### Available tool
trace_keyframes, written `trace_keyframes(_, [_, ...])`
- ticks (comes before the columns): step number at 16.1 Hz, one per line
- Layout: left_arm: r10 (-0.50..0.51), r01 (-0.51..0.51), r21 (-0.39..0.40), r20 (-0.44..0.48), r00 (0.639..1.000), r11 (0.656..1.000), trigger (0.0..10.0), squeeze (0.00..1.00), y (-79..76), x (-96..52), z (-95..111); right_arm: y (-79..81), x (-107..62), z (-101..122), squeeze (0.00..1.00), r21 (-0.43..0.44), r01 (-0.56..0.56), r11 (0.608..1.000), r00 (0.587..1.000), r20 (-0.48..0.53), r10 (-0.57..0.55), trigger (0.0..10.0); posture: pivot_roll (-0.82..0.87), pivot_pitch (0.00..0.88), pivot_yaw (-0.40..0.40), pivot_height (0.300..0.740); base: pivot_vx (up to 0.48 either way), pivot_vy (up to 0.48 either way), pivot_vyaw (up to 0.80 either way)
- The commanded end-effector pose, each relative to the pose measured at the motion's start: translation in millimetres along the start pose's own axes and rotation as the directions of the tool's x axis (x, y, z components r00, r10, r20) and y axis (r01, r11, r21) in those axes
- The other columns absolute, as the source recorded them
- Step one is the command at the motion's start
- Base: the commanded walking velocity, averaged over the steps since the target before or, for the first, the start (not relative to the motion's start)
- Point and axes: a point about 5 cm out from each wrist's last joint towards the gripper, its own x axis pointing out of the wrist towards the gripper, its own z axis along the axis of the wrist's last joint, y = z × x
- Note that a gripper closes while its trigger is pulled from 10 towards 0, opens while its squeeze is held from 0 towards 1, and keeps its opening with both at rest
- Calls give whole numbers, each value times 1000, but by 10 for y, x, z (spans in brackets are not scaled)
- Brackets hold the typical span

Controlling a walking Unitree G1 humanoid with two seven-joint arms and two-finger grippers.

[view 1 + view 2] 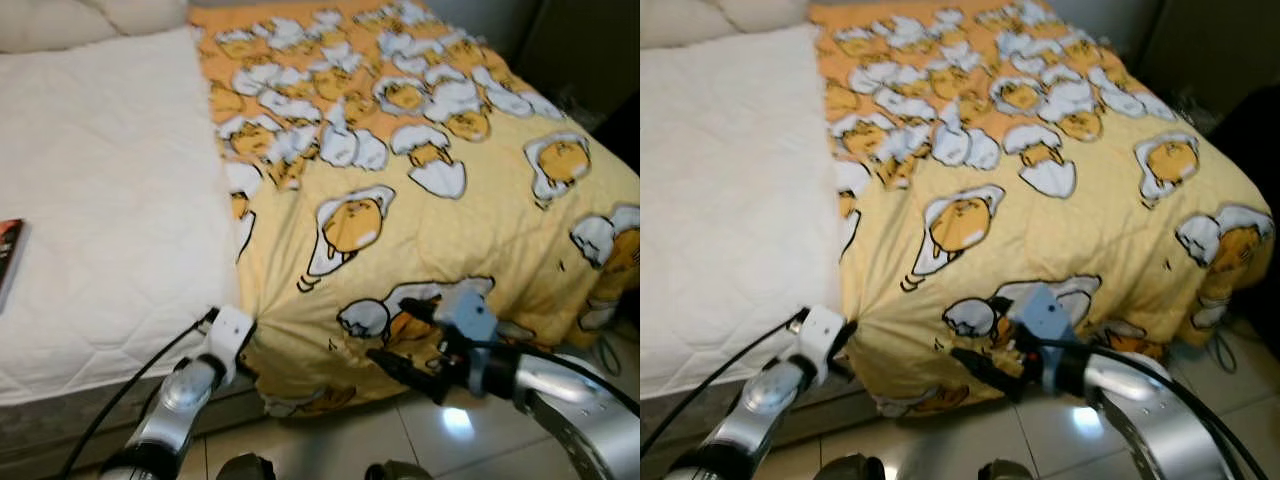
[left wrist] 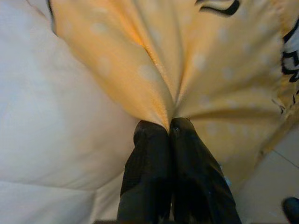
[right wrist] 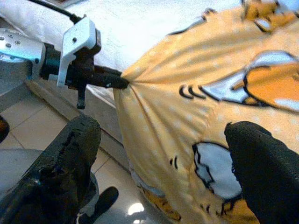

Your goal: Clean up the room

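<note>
Left pincer (image 2: pixel 169 128) pinches yellow duvet (image 1: pixel 400 200) over white mattress (image 1: pixel 100 200).

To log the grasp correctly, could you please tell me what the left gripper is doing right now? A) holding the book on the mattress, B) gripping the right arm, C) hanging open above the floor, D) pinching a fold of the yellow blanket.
D: the left gripper is shut on a bunched fold of the yellow blanket at the bed's edge, beside the white mattress.

Soft indoor light, glare spot on the floor tiles (image 1: pixel 457 420), slight overall blur, wrist views washed out
</note>
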Motion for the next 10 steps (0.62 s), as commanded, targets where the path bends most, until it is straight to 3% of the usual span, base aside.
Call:
trace_keyframes(1, [7,-7,31,12,1000,999,0,0,46,-37,25,-7,11,-2,0,-11,-7,1000,1000,2,7,10000,-113,13,24,740,0,0,0])
trace_keyframes(3, [-13,13,46,8,1000,999,0,0,4,-202,-10,-22,65,-15,0,-19,-21,1000,1000,7,21,10000,-94,4,18,740,0,0,0])
trace_keyframes(9, [-61,68,48,-131,990,997,0,0,-77,-306,-154,-98,115,-27,0,-42,-13,999,1000,16,13,10000,-89,0,35,740,0,0,0])
trace_keyframes(10, [-42,46,29,-124,991,999,10000,0,-54,-286,-134,-108,127,-34,0,-41,0,999,1000,20,1,10000,-87,0,37,740,0,0,0])
